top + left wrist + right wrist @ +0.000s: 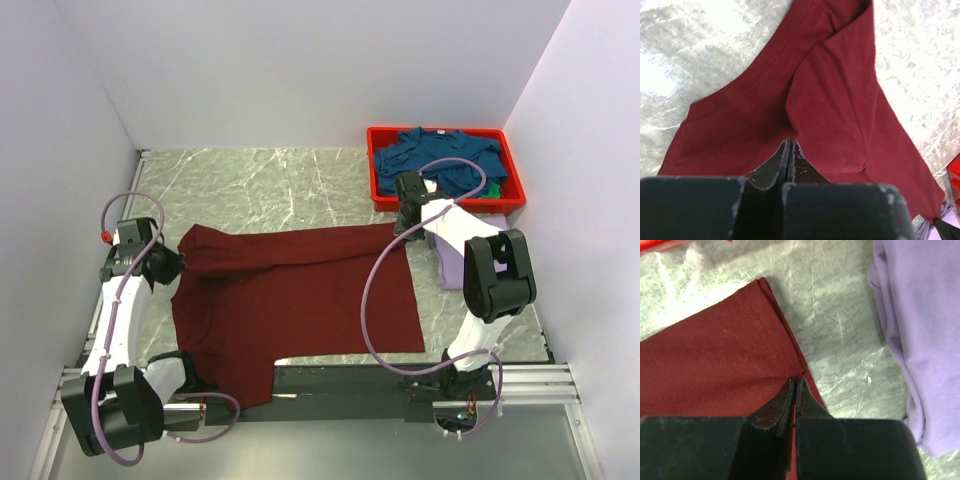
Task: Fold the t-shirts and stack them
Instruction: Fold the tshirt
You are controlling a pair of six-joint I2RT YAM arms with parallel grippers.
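The maroon t-shirt (300, 295) is spread mostly flat on the left and middle of the bench (260, 190). Its nearest part is draped over the bench's front edge onto the dark rail between the arm bases. The cloth is seen as a soft, matte knit, smooth across the body and rumpled at the far left corner. There, a long crease runs away from the fingertips of the left tool (789, 145). A double line of stitching is shown along the straight hem at the far right corner.

The left tool is clenched, with the maroon cloth gathered at its tips and apparently pinched. The right tool (795, 385) is clenched on the hem edge, and a sliver of red cloth is visible between its black fingers.

A lavender t-shirt (925, 340) is laid in a thick, rounded fold on the bench just right of the maroon hem, partly under the right arm. A strip of bare bench is left between the two. Teal-blue t-shirts (440, 160) are heaped, crumpled, in a rigid red plastic bin (378, 185) at the far right corner.

The bench top is a glossy grey-white marble pattern. It is enclosed by plain pale walls at the back and on both sides. A wide band of bare surface is seen between the maroon t-shirt's far edge and the back wall. The shirt's left edge is close to the left arm and the bench's left border.
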